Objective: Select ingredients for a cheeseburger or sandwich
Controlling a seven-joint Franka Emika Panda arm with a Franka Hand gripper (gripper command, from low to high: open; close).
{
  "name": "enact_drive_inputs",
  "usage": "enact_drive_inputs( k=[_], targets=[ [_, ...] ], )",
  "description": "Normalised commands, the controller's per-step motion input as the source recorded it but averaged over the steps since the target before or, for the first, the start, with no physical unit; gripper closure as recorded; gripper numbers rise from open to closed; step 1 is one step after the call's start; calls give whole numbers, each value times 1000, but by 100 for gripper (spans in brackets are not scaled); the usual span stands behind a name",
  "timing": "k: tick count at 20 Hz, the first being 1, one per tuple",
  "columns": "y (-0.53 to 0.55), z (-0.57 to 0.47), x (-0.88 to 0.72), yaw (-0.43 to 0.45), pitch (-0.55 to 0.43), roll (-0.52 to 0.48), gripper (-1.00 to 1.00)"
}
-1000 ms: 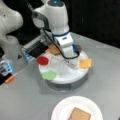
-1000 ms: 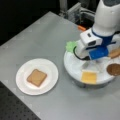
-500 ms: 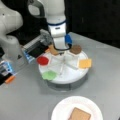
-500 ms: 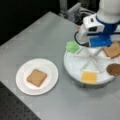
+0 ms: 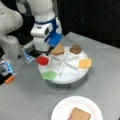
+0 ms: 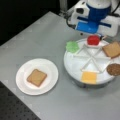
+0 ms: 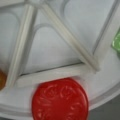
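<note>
In both front views my gripper [image 5: 42,53] hangs just above the red tomato disc [image 5: 42,60] at the rim of the divided tray [image 5: 72,75] — one toast square [image 6: 36,77] lies on the white plate [image 6: 23,86]. My jaws stand fully open.

In the wrist view the tomato [image 7: 60,100] sits at the tray's outer edge; I should come straight down, centred. No writing is readable.

toast squares: we count two, one [image 6: 36,77] on the plate, one [image 6: 112,49] on the tray
tomato disc [image 6: 93,40]: one
lettuce blob [image 6: 72,46]: one
cheese square [image 6: 89,77]: one
patty disc [image 6: 114,69]: one
white plate [image 6: 23,86]: one
divided tray [image 6: 72,63]: one
</note>
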Motion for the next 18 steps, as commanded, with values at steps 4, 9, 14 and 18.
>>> enact_drive_inputs(
  k=[4, 9, 14, 18],
  targets=[
    [-277, -64, 79, -246, -40, 207, -100],
    [-240, 1, 105, -261, 3, 302, -100],
    [-251, 67, 162, -193, 47, 428, -100],
    [-268, 15, 243, -84, 78, 469, -100]
  ],
)
